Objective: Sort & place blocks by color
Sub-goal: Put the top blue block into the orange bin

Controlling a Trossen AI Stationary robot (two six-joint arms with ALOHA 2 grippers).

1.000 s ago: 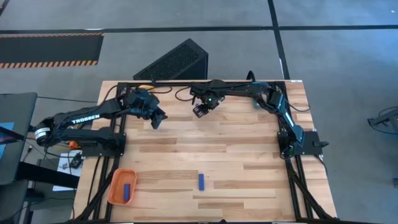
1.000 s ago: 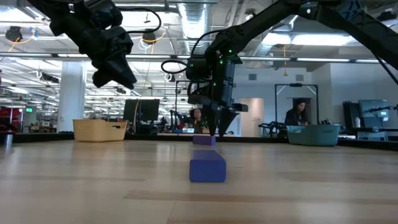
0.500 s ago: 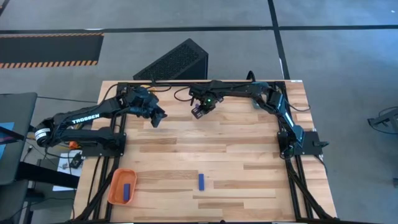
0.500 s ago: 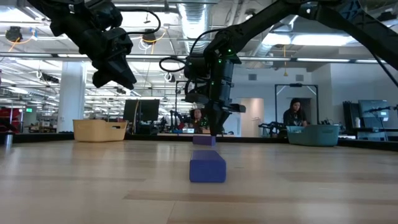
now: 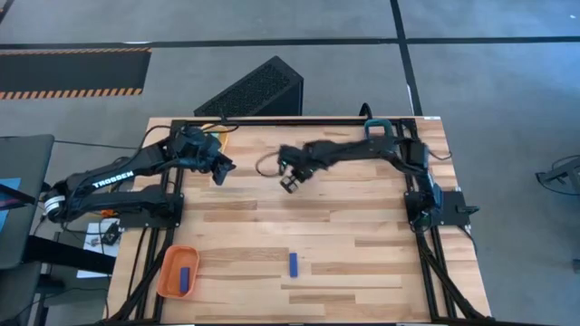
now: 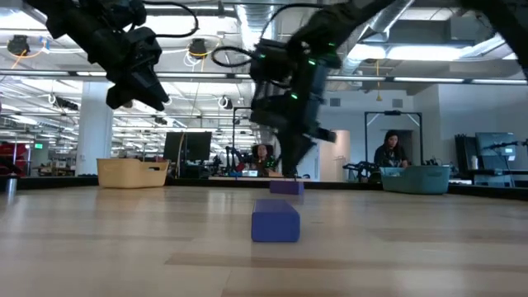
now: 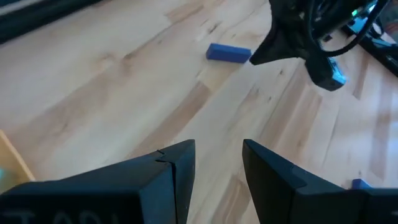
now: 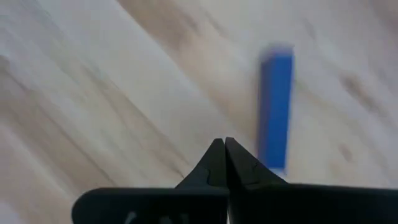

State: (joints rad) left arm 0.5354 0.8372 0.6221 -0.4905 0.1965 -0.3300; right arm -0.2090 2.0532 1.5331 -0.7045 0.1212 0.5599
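A dark blue block [image 5: 294, 263] lies flat near the table's front edge; in the low view this block [image 6: 275, 223] is the nearer one. A second blue block [image 8: 275, 112] lies flat farther back, showing in the low view [image 6: 286, 187] and the left wrist view [image 7: 229, 53]. My right gripper [image 8: 224, 146] is shut and hangs just above the table beside that far block, with nothing between its fingers. It hides the block in the high view [image 5: 289, 185]. My left gripper [image 7: 217, 167] is open and empty, raised over the far left of the table [image 5: 222, 173].
An orange tray [image 5: 167, 274] stands at the near left corner with a blue block [image 5: 184, 281] inside. The dark arm frames run along both side edges. Bare wood lies between the far block and the near block.
My right gripper has shut on nothing and swung toward the table's near edge, tipping a little. The far block now lies slightly farther toward the table's right, still flat on the wood. My left gripper has drawn back a little toward the left edge.
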